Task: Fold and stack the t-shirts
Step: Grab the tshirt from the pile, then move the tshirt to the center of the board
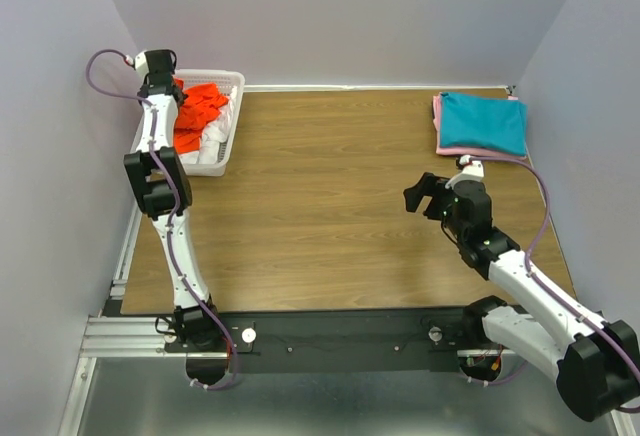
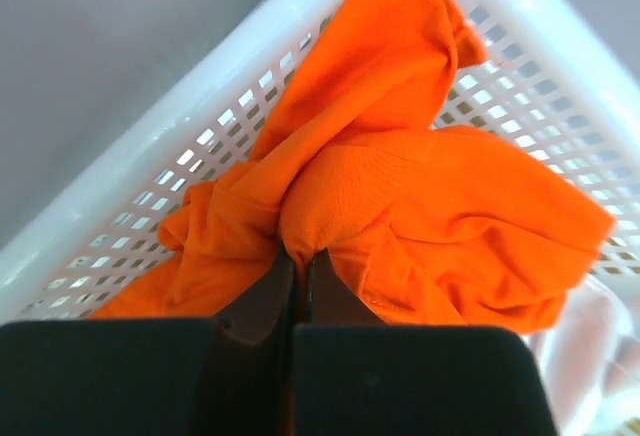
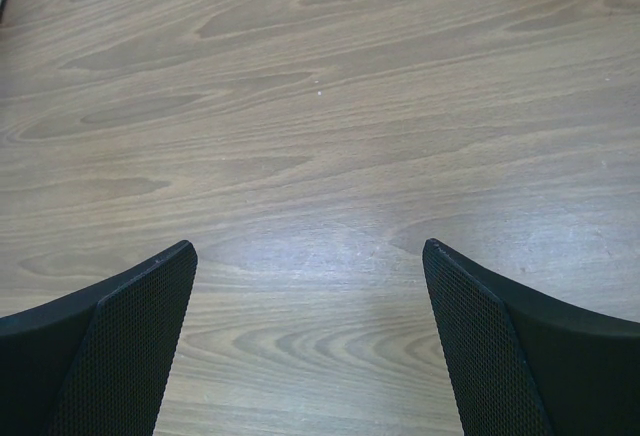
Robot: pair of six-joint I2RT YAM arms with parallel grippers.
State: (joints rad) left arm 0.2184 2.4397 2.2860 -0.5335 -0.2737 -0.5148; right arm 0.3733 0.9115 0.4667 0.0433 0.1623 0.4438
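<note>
Two hands we see: the left hand [image 2: 298,274] pinches tight a fold of the orange-red t-shirt [image 2: 400,186] bunched in the white mesh basket [image 2: 150,146], while the right hand [image 3: 308,251] hangs spread wide, holding nothing, over the desk [image 3: 320,106].

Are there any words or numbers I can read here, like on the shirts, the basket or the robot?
None: no word, number or sign can be read in any view.
The orange shirt, teal shirt and pink shirt are plain.
The basket, table, left arm and right arm show no label or brand.
</note>
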